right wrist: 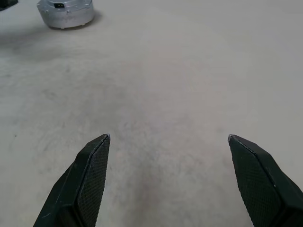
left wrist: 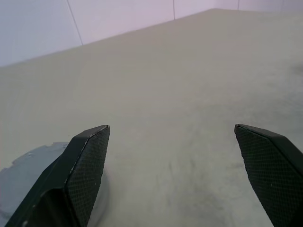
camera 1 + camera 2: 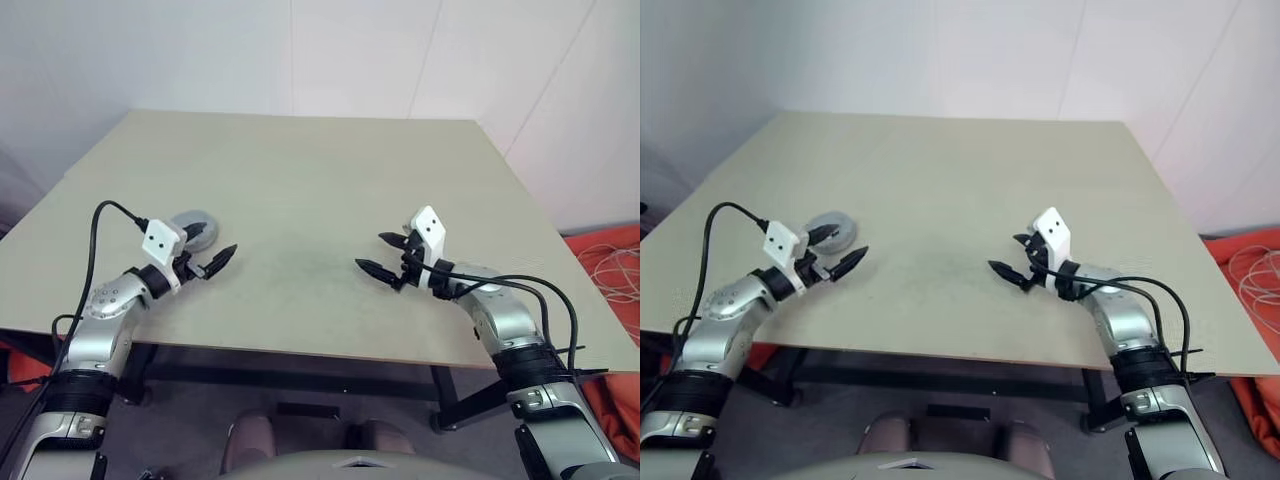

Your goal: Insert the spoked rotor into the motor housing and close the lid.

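Item: motor housing (image 1: 65,13), a round silver-grey metal unit, apparently shut, with the lid seated on top. It stands near the table's left edge, towards the front, just beyond the left claw (image 3: 205,257).

Handling (judged): rigid, fairly heavy for its bulk, smooth-walled and likely slippery; best taken across the side wall, not by the top.

Claws: left claw empty, its 2 fingers spread wide; right claw (image 3: 381,256) likewise wide and empty, over the front right of the table, well apart from the unit.

Surface: beige table (image 3: 300,180), flat, matt, faintly scuffed.

Room: pale panelled walls; orange fabric and coiled cord on the floor at right.
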Controlling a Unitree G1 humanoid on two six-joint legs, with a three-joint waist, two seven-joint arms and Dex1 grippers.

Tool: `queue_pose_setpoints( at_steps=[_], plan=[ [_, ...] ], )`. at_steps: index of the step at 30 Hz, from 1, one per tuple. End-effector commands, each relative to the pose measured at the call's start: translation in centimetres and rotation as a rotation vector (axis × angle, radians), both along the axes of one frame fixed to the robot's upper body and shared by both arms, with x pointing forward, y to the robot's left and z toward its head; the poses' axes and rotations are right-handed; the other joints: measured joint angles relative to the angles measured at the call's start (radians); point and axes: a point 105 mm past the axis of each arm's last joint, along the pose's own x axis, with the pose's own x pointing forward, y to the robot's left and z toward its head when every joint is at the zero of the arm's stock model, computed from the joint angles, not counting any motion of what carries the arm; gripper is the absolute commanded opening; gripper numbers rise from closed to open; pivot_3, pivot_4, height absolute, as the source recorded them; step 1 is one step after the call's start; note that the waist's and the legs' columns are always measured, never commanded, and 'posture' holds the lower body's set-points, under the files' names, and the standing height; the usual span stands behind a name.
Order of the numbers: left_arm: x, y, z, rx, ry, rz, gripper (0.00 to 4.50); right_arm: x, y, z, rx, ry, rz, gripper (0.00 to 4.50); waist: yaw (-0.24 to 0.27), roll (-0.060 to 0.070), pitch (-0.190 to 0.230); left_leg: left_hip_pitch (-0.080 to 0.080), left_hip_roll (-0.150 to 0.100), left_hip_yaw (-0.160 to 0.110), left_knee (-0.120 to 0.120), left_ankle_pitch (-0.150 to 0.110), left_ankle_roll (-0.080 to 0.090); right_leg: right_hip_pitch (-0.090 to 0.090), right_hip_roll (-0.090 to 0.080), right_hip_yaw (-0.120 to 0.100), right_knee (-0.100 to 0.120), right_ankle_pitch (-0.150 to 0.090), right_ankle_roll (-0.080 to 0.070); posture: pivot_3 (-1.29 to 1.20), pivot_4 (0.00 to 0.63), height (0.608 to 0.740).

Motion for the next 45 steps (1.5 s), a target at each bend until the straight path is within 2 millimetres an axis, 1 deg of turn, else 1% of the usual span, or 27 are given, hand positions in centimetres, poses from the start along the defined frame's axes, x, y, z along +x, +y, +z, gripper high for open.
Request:
queue_pose_setpoints(
  at_steps=[1,4,8,12,16,22,25,30,33,35,39,45],
  plan=[
    [0.3,1.0,1.8,0.006,-0.081,0.014,4.48,-0.1,0.3,1.6,0.054,-0.042,0.028,4.5,-0.006,0.0,0.0,0.0,0.0,0.0,0.0,0.0,0.0,0.0,0.0,0.0,0.0,0.0,0.0,0.0,0.0,0.74],
    [0.5,0.9,1.6,0.011,-0.085,0.016,4.48,-0.1,0.6,1.9,0.073,-0.051,0.034,4.5,-0.007,0.0,0.0,0.001,0.0,0.0,0.0,0.0,0.0,0.001,0.0,0.0,0.0,0.0,0.0,0.0,0.0,0.74],
    [0.6,0.9,1.3,-0.003,-0.074,0.024,4.48,0.1,0.8,1.9,0.052,-0.072,0.044,4.5,-0.007,0.0,0.0,0.001,0.0,0.0,0.0,0.0,0.0,0.001,0.0,0.0,0.0,0.0,0.0,0.0,0.0,0.74],
    [0.8,1.5,1.1,-0.011,-0.068,0.068,4.48,-0.1,1.3,1.9,0.08,-0.046,0.069,4.5,-0.007,0.0,0.0,0.001,0.0,0.0,0.0,0.0,0.0,0.0,0.0,0.001,0.001,0.0,-0.001,0.0,0.0,0.74],
    [1.0,2.1,1.5,-0.037,-0.069,0.091,4.48,0.1,1.9,2.1,0.063,-0.062,0.055,4.5,-0.007,0.0,0.0,0.001,0.0,0.0,-0.001,0.0,0.0,0.0,0.0,0.0,0.001,0.0,-0.001,0.0,0.0,0.74],
    [0.9,2.4,1.4,-0.044,-0.063,0.093,4.48,-0.1,2.7,2.3,0.072,-0.06,0.061,4.5,-0.007,0.0,0.0,0.001,0.0,0.0,-0.002,0.0,0.0,0.0,0.0,0.001,0.001,0.0,-0.001,0.0,0.0,0.74],
    [0.5,2.3,1.3,-0.047,-0.062,0.095,4.48,-0.2,3.2,2.3,0.073,-0.063,0.068,4.5,-0.007,0.0,0.0,0.001,0.0,0.0,-0.002,0.0,0.0,0.0,0.0,0.001,0.001,0.0,-0.001,0.0,0.0,0.74],
    [0.1,2.7,1.6,-0.052,-0.066,0.114,4.48,0.3,3.7,2.9,0.095,-0.076,0.077,4.5,-0.008,0.0,0.0,0.001,0.0,0.001,-0.003,0.0,-0.001,-0.001,0.0,0.001,0.0,0.0,-0.002,0.0,0.0,0.74],
    [-0.1,2.5,1.6,-0.059,-0.061,0.116,4.48,0.7,3.3,2.8,0.075,-0.085,0.072,4.5,-0.008,0.0,0.0,0.001,0.0,0.001,-0.004,0.001,-0.001,-0.001,0.0,0.001,0.001,0.0,-0.002,0.0,0.0,0.74],
    [0.0,1.9,1.6,-0.069,-0.059,0.107,4.48,1.1,2.7,2.9,0.067,-0.09,0.058,4.5,-0.006,0.0,0.0,0.002,0.0,0.001,-0.004,0.001,-0.001,-0.001,0.0,0.001,0.001,0.0,-0.002,0.0,0.0,0.74],
    [0.5,0.9,1.7,-0.104,-0.053,0.101,4.48,1.6,1.8,3.0,0.065,-0.091,0.045,4.5,-0.007,0.0,0.0,0.001,0.0,0.001,-0.004,0.001,-0.001,-0.001,-0.001,0.001,0.0,0.0,-0.002,0.0,0.0,0.74],
    [1.3,-0.7,1.6,-0.101,-0.046,0.064,4.48,2.1,0.9,2.9,0.032,-0.102,0.013,4.5,-0.007,0.0,0.0,0.001,0.0,0.001,-0.004,0.001,-0.002,-0.001,0.0,0.001,0.0,0.0,-0.002,0.0,0.0,0.74]
  ],
)
